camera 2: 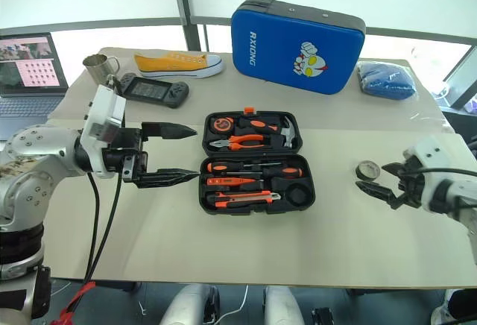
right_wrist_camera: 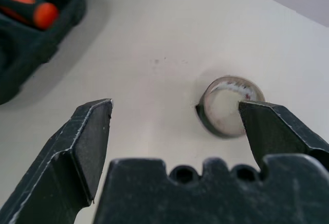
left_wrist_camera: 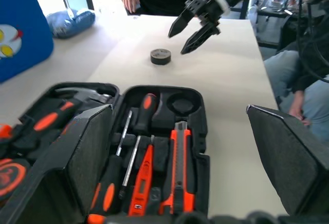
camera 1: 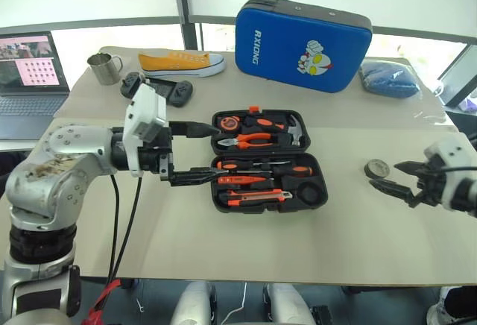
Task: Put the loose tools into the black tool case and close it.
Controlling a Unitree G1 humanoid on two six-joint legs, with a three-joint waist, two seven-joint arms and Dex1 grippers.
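The black tool case lies open flat on the table, just past the tips of my left claw, which hangs with its jaws spread wide and nothing in them. Well apart on the other side, my right claw is also spread wide and empty, and the tape roll sits on the bare table just beside its tips, a little toward the case. So I judge I'm on the last loose tool: the roll is the one thing not yet packed. Next I need to bring the right claw over the roll, get a finger on each side of its rim, close, then carry it toward the case's round pocket, which looks empty. Counting now: one open case, two long black-and-orange screwdrivers seated in the near half, one orange utility knife, one small orange screwdriver, one roll outside. After that, only the lid remains to close.
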